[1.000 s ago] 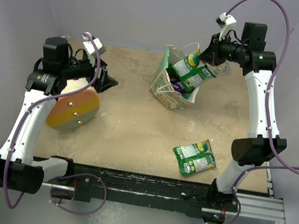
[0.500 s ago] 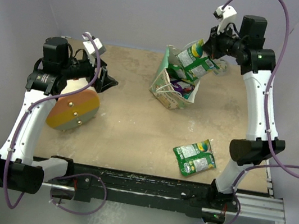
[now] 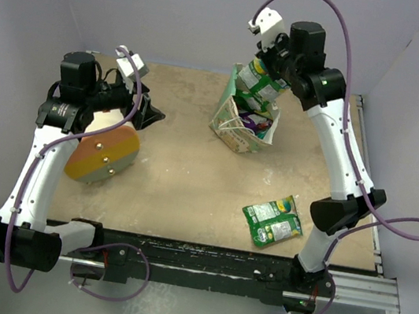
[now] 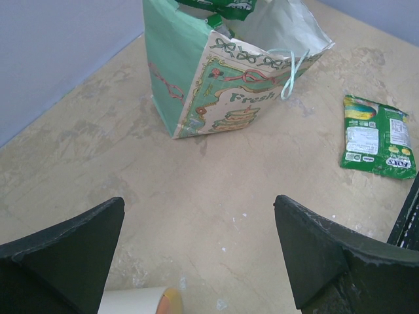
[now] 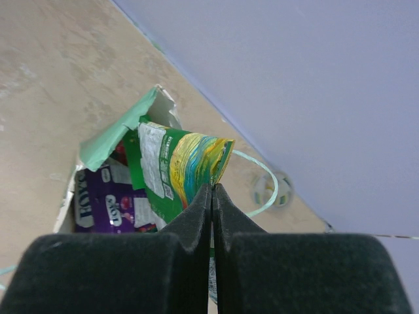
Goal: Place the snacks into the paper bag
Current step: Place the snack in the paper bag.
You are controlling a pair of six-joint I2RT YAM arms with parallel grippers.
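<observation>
A glossy green snack packet (image 3: 257, 81) (image 5: 177, 167), flat, with a yellow and blue swirl on its front, hangs just above the open mouth of the small cream paper gift bag (image 3: 234, 125) (image 4: 216, 98) with mint-green sides. The bag stands slightly tilted toward the far edge of the beige tabletop (image 3: 182, 177). The right end effector (image 3: 268, 63) (image 5: 212, 190) pinches the packet's upper edge, its two black fingers pressed almost together on the thin film.

The packet looks very light and floppy. It curls below the pinch, so it will likely bend against the bag's rim instead of sliding straight in. Its shiny film is probably slippery. The sealed edge is the best place to hold it, because that part is flat and crushing it would not harm the contents.

A purple packet (image 5: 98, 203) already sits inside the bag with other green ones. The bag's thin loop handle (image 5: 262, 186) arcs close by and could snag.

One more green packet lies flat on the tabletop near the right arm's base, well apart from the bag.

The left end effector (image 3: 149, 113) (image 4: 200, 203) is spread wide and holds nothing. It hovers above a large cream cone-shaped object with an orange end (image 3: 102, 152).
</observation>
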